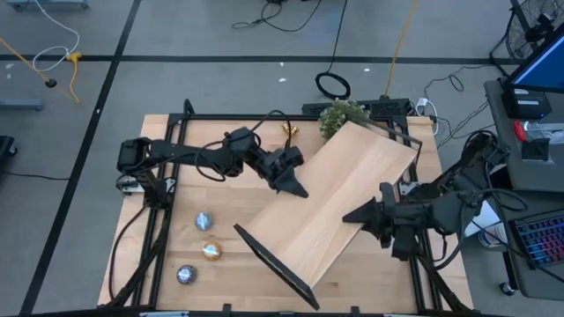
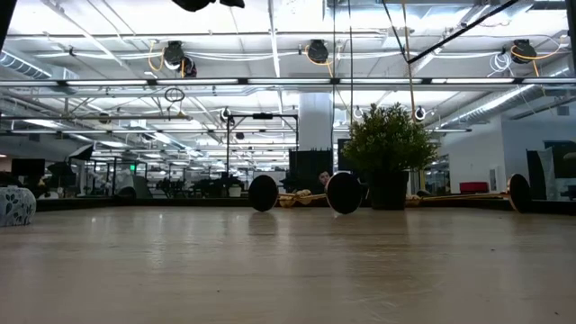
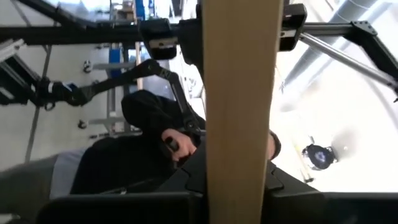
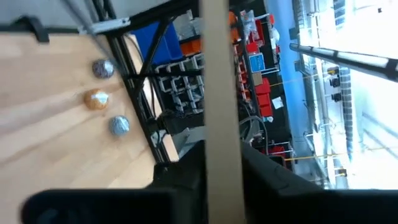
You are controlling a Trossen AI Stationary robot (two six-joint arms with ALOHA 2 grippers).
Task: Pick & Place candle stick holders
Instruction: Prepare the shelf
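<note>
Both grippers hold a pale wooden board [image 1: 339, 202] with a black end edge [image 1: 275, 264], slanting over the table. My left gripper [image 1: 298, 187] is shut on its left long edge, my right gripper [image 1: 352, 214] on its right long edge. In the low view three gold candle stick holders [image 2: 263, 193] [image 2: 344, 193] [image 2: 519, 193] lie on their sides at the far side, round bases toward the camera, next to a potted plant [image 2: 389, 153]. In the high view only one holder [image 1: 291, 132] shows; the board hides the others. My left gripper pinches the board's left long edge [image 3: 239, 124] between its two fingers, coming level from the table's left. The board is lifted and tilted. My right gripper pinches the board's right long edge [image 4: 221, 124] between its two fingers, coming level from the table's right.
Three tealight discs [image 1: 204, 221] [image 1: 211, 251] [image 1: 186, 275] lie on the table's near left. The plant [image 1: 339, 114] stands at the far edge behind the board. A black frame [image 1: 163, 194] borders the table. A person in dark clothes [image 3: 143, 143] shows beyond the table.
</note>
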